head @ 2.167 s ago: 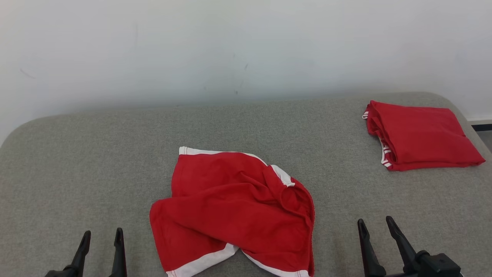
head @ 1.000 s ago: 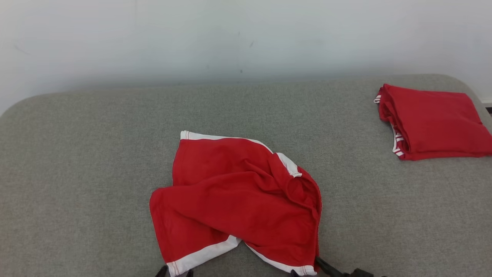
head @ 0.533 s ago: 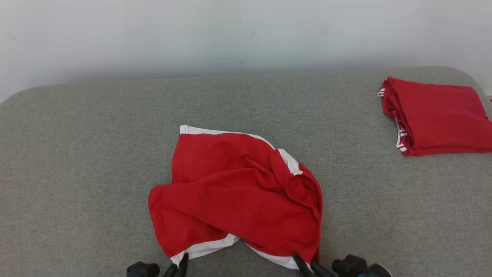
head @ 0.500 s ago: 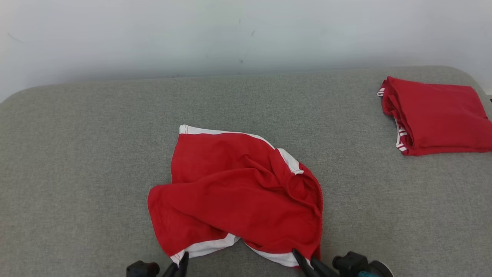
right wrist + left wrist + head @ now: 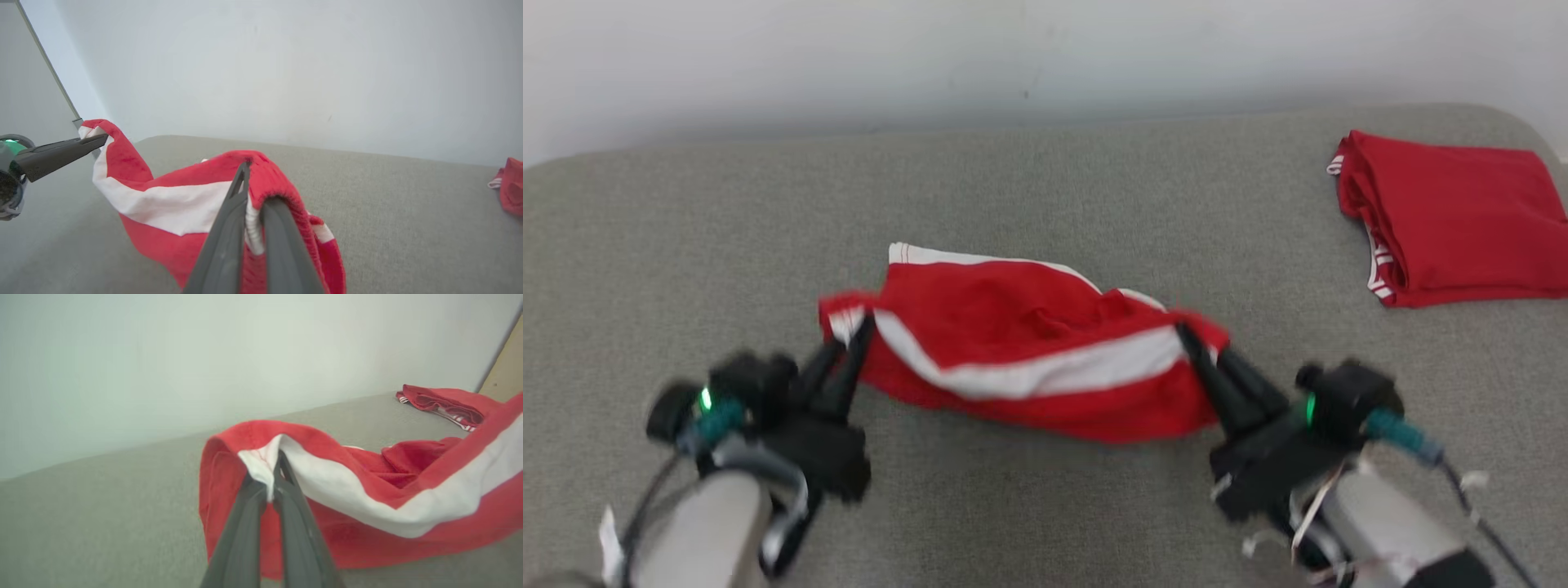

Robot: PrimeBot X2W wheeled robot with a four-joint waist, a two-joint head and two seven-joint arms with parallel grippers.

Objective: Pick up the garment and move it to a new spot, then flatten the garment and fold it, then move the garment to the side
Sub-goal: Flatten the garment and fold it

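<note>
The garment (image 5: 1021, 343) is red with white bands and hangs stretched between my two grippers above the grey surface, its far part still lying on it. My left gripper (image 5: 858, 327) is shut on the garment's left corner; in the left wrist view the fingers (image 5: 282, 473) pinch the white band of the garment (image 5: 367, 490). My right gripper (image 5: 1186, 335) is shut on the right corner; the right wrist view shows its fingers (image 5: 245, 179) clamped on the garment (image 5: 171, 204), with the left gripper (image 5: 102, 139) holding the far end.
A second red garment (image 5: 1454, 216) lies folded at the back right of the grey padded surface (image 5: 686, 245), also seen as a folded red garment (image 5: 441, 402) in the left wrist view. A pale wall (image 5: 1013, 49) runs behind the surface.
Both grippers have closed on the garment's near corners and lifted them up and away from me, turning the near edge over. The head camera has tilted downward.
</note>
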